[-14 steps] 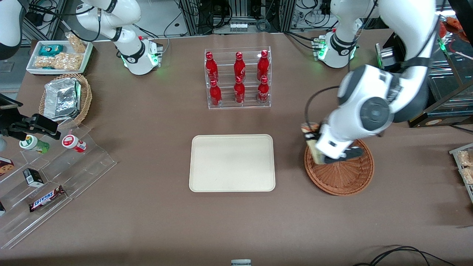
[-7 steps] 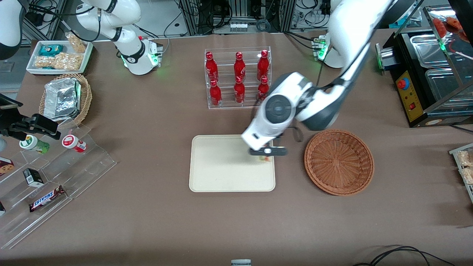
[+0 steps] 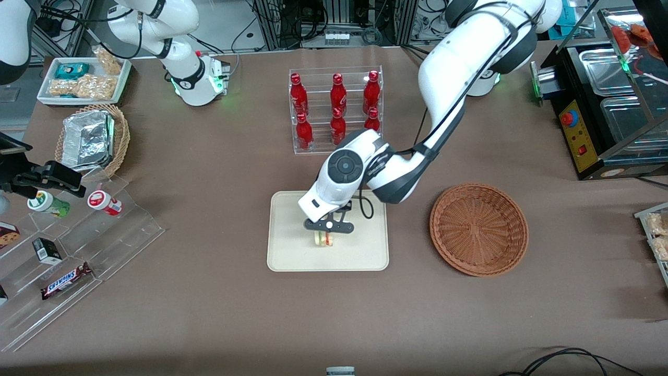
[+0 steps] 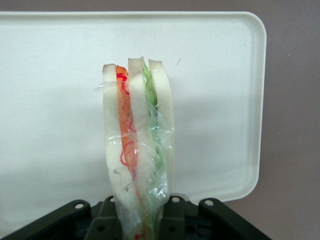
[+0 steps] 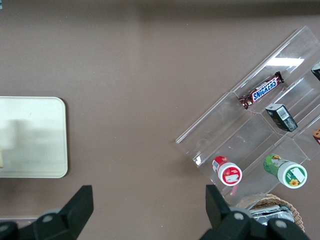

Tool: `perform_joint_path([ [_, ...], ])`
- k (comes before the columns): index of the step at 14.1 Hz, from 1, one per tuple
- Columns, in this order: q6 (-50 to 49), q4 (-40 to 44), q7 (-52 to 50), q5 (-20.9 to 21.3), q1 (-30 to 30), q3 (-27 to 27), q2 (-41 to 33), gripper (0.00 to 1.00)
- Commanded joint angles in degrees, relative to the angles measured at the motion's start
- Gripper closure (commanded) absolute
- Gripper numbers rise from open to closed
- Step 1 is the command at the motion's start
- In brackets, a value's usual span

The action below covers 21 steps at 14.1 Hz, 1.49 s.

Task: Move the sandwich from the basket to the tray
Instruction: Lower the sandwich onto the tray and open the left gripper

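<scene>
Your gripper (image 3: 327,236) over tray (image 3: 292,256), around its middle, fingers clamped on sandwich (image 3: 324,239). Wrist view: sandwich (image 4: 138,150) held upright between fingers (image 4: 172,220), orange and green filling layers edge-on, clear wrap intact, tray (image 4: 60,60) beneath. Contact with tray surface: cannot tell. Basket (image 3: 478,228) sits well apart, toward working arm's end of table.

Left arm stretched out low; gripper (image 3: 324,236) pointing down, fingers clamped.
</scene>
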Motion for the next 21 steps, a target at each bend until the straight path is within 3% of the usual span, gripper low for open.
perform_joint_path([
  [1, -0.5, 3.5, -2.4, 1.4, -1.2, 0.6, 1.6, 0.7],
  [2, -0.5, 3.3, -3.4, 1.4, -1.2, 0.7, 1.6, 0.57],
  [3, -0.9, 3.0, -5.1, 1.4, -1.2, 0.7, 1.4, 0.26],
  [5, -0.9, 3.1, -7.0, 1.5, -1.1, 0.7, 1.1, 0.0],
  [9, -5.0, 3.1, -8.1, 1.5, -0.5, 0.7, -1.5, 0.0],
  [12, -17.6, 2.9, -8.2, 0.7, 1.1, 2.0, -8.3, 0.0],
  [15, -36.6, 1.7, -7.1, 0.3, 7.6, 1.8, -19.3, 0.0],
  [18, -44.0, -5.7, -0.8, -3.1, 16.2, 1.7, -31.3, 0.0],
  [21, -51.0, -13.5, 3.0, -3.9, 24.0, 1.8, -43.0, 0.0],
])
